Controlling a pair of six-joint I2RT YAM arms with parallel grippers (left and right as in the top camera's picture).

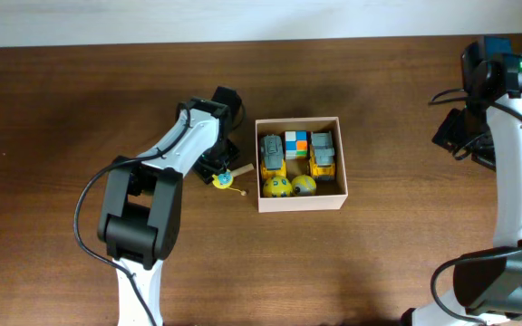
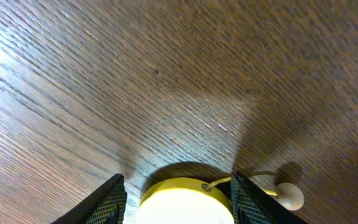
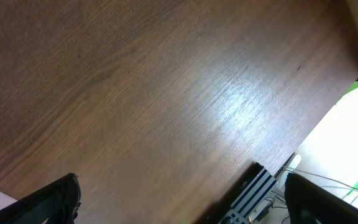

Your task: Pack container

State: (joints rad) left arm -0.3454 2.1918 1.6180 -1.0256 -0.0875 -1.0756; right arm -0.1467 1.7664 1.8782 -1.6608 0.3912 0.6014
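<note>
The container [image 1: 302, 204], a shallow white box with a tan inside, stands at the table's middle. It holds two grey-and-yellow toy vehicles [image 1: 272, 154], a coloured cube [image 1: 296, 143] and two yellow balls [image 1: 276, 186]. Just left of it, a yellow rattle drum [image 1: 224, 180] lies on the table with its string and bead [image 2: 289, 195]. My left gripper [image 1: 217, 171] straddles the rattle drum [image 2: 182, 202], open, with a gap showing at the left finger [image 2: 114, 199]. My right gripper [image 3: 191, 199] hangs open over bare wood at the far right [image 1: 456, 131], holding nothing.
The dark wooden table ends at its back edge near the right arm, where a blue-striped device [image 3: 253, 193] and cables lie below the edge. The left arm's base [image 1: 139, 226] stands in front of the rattle drum.
</note>
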